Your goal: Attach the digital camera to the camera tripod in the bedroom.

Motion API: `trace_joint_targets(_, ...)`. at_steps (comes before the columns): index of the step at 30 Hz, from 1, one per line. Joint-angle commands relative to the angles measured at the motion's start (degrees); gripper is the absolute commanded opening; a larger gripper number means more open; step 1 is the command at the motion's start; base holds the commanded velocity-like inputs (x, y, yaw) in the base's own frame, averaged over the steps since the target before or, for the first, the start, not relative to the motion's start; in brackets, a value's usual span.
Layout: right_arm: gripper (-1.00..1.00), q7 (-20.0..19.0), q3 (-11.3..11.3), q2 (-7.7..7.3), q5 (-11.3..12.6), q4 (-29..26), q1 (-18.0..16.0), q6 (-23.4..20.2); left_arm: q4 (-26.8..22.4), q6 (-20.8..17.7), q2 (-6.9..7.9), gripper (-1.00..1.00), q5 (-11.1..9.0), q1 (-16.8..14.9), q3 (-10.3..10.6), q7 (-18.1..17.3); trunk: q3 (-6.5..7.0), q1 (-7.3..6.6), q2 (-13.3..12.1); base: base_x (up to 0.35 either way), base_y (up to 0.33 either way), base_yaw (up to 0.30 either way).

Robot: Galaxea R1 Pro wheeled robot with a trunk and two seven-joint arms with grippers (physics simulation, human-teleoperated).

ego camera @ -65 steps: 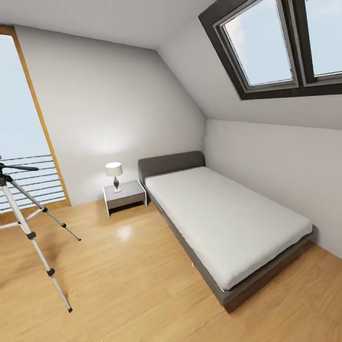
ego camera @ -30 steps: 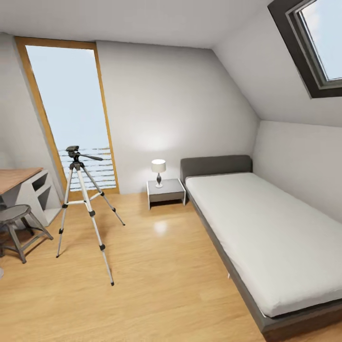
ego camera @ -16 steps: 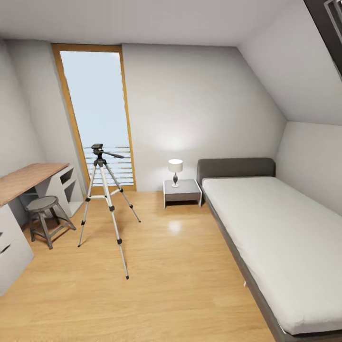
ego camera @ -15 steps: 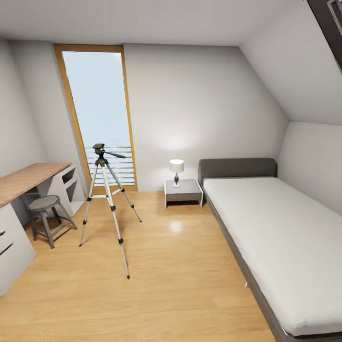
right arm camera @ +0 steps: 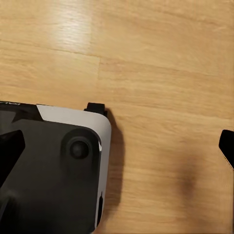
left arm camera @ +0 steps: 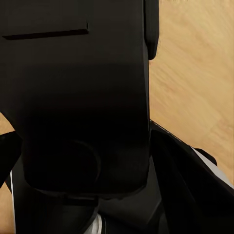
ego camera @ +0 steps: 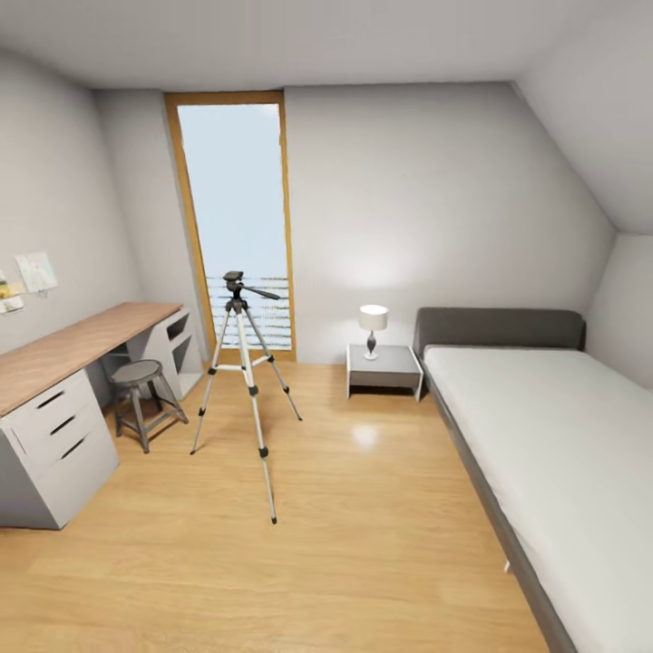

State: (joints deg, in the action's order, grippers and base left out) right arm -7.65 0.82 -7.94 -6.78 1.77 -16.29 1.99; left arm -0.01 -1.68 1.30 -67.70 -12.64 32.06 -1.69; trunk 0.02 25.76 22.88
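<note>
A light wood floor (ego camera: 363, 544) fills the lower frame. On it stand the camera tripod (ego camera: 243, 381) left of centre, a grey stool (ego camera: 145, 399) beside the worktop (ego camera: 63, 349) at left, a nightstand (ego camera: 384, 370) and a bed (ego camera: 553, 444) at right.

Along the left wall we see a long wooden desk (ego camera: 82, 340) on white drawer units (ego camera: 63, 435), with a low grey metal stool (ego camera: 141, 385) just in front of its open shelves. Papers (ego camera: 36, 270) are pinned to the wall above it. A white nightstand (ego camera: 384, 370) by the far wall carries a small lit table lamp (ego camera: 372, 326). Beside it we find a grey-framed bed (ego camera: 494, 326) with a bare white mattress (ego camera: 562, 435). A tall wood-framed window (ego camera: 238, 209) fills the far corner
</note>
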Motion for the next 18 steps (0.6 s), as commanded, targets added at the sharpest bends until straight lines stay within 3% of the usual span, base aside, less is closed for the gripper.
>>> trace_joint_targets(1,1.00,-0.1,0.1,-0.03,-0.5,0.2,-0.1,0.2,0.0,-0.2,0.01,-1.00,-0.5,0.0,0.5,-0.2,-0.02,0.02,0.0,0.000,0.000,0.278)
trace_joint_targets(18,1.00,-0.1,0.2,-0.06,-0.5,0.2,-0.1,0.2,0.0,-0.2,-0.07,-1.00,-0.5,0.0,0.5,-0.2,-0.02,0.02,0.0,0.028,0.000,0.274)
